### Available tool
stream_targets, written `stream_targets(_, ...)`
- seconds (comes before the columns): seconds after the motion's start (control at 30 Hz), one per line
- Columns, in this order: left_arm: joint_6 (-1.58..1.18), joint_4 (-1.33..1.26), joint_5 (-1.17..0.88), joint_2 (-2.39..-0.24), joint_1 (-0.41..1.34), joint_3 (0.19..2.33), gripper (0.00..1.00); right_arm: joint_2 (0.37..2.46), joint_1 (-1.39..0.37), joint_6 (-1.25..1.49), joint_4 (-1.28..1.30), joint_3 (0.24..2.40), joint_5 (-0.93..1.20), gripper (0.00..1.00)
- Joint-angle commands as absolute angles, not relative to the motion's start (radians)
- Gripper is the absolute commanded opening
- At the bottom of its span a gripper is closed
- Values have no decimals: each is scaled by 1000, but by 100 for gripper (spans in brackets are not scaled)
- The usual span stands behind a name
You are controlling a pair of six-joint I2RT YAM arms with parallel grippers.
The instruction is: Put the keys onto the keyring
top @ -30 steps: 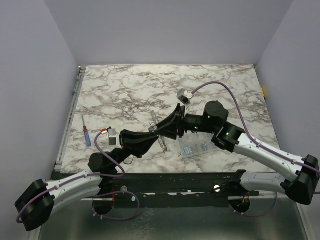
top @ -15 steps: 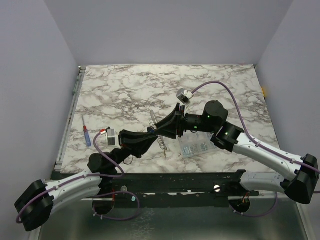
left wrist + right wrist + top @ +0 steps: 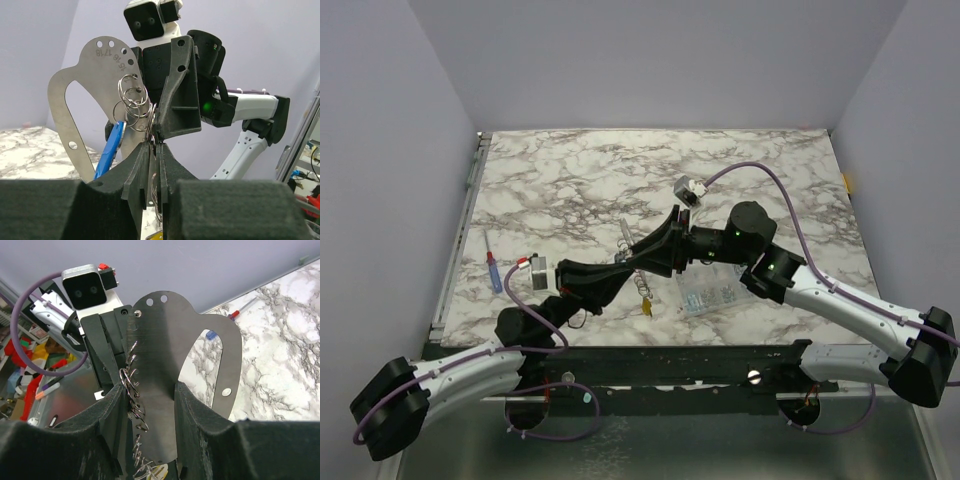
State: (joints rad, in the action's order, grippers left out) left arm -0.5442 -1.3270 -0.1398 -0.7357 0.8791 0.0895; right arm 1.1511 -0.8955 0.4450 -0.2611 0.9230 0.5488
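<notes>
Midair, left fingers (image 3: 141,172) pinch keyring (image 3: 133,102), right fingers (image 3: 196,415) grip plate (image 3: 99,70), 15 16 17 18

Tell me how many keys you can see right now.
2. A blue key hangs from the rings beside the metal plate; a yellow key dangles below them. Others may be hidden.

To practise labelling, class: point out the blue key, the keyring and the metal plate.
blue key (image 3: 113,147), left wrist view, blue plastic part.
keyring (image 3: 132,102), left wrist view, coiled loops.
metal plate (image 3: 160,357), right wrist view, flat face.
</notes>
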Motion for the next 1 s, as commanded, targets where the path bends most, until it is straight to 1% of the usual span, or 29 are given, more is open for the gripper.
stream_targets(0.0, -550, -1372, -89, -762, 878, 122, 8, 1156, -902, 460, -300, 908, 612, 18)
stream_targets(0.03, -547, -1371, -85, -768, 878, 126, 0, 1157, -903, 463, -303, 907, 614, 18)
stream_targets(0.1, -544, -1371, -66, -780, 877, 127, 0, 1158, -901, 465, -308, 907, 619, 18)
stream_targets(0.13, -533, -1369, -57, -783, 877, 126, 0, 1157, -902, 466, -307, 905, 617, 21)
stream_targets(0.17, -518, -1362, -53, -787, 878, 127, 0, 1154, -902, 466, -308, 903, 612, 26)
stream_targets(0.37, -356, -1203, -77, -763, 878, 160, 0, 1135, -902, 484, -261, 912, 499, 72)
stream_targets(0.4, -334, -1181, -88, -761, 877, 167, 0, 1135, -902, 489, -257, 912, 489, 77)
stream_targets(0.5, -285, -1104, -122, -764, 879, 207, 0, 1136, -903, 504, -258, 912, 476, 82)
stream_targets(0.67, -264, -1071, -138, -769, 878, 226, 0, 1134, -902, 517, -251, 906, 455, 84)
stream_targets(0.77, -235, -1003, -138, -745, 878, 247, 0, 1135, -902, 514, -167, 930, 369, 87)
stream_targets(0.9, -185, -894, -140, -710, 878, 283, 0, 1123, -902, 512, -89, 952, 270, 96)
stream_targets(0.97, -166, -855, -137, -696, 878, 295, 0, 1126, -901, 515, -36, 977, 214, 97)
